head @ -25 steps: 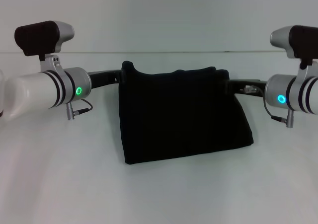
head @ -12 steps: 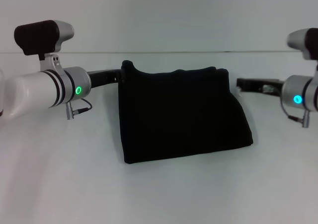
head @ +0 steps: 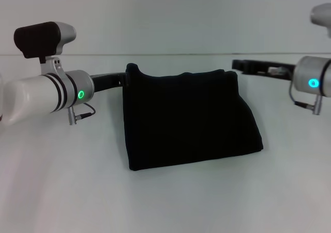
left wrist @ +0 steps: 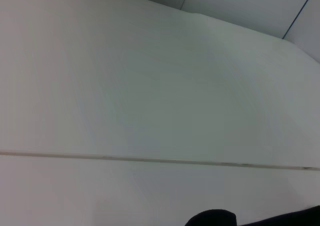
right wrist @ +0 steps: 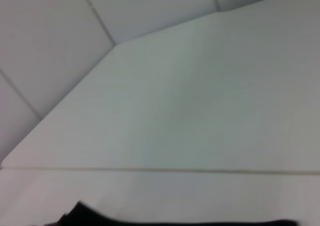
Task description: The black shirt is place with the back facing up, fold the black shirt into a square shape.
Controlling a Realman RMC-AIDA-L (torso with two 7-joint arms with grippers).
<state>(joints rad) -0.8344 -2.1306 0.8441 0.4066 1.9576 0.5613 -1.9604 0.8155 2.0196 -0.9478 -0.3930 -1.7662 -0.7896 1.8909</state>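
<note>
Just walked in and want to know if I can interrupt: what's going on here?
A two-armed robot is folding a black shirt on a white table. The shirt already lies folded into a compact, roughly square bundle. The left gripper is at the bundle's far left corner, though whether it grips the cloth cannot be seen. The right gripper has pulled away from the far right corner, now raised and apart from the cloth. The fold looks close to finished.

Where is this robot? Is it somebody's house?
Probably not a house; it looks like a lab or test room. There is just a bare white table, plain pale walls, and one folded black shirt.
</note>
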